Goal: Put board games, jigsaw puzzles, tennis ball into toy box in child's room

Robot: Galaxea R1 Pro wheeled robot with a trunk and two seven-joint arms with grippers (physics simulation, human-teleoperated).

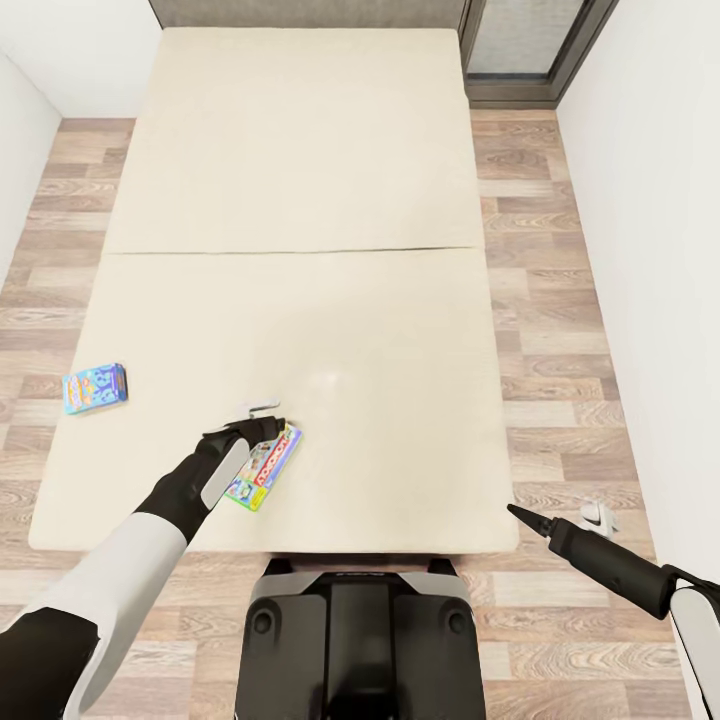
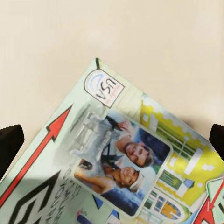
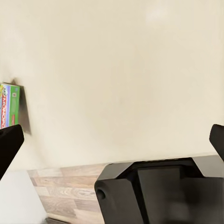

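Note:
Two board games lie on the beige bed [image 1: 300, 150]. The white-red-green Monopoly box [image 1: 266, 466] rests near the bed's front edge, and my left gripper [image 1: 262, 420] hovers right over its far end. In the left wrist view the Monopoly box [image 2: 116, 158] sits close below, with both dark fingertips [image 2: 9, 142] spread wide at the frame's sides, open and empty. A smaller blue game box [image 1: 95, 388] lies at the bed's left edge. My right gripper [image 1: 520, 515] hangs open beside the bed's front right corner. Its wrist view catches the Monopoly box [image 3: 9, 106] edge-on.
Wood-plank floor [image 1: 560, 330] runs along both sides of the bed. A white wall [image 1: 660, 250] closes the right side, and a grey-framed window [image 1: 520, 40] stands at the far right. My base [image 1: 358, 640] is against the bed's front edge.

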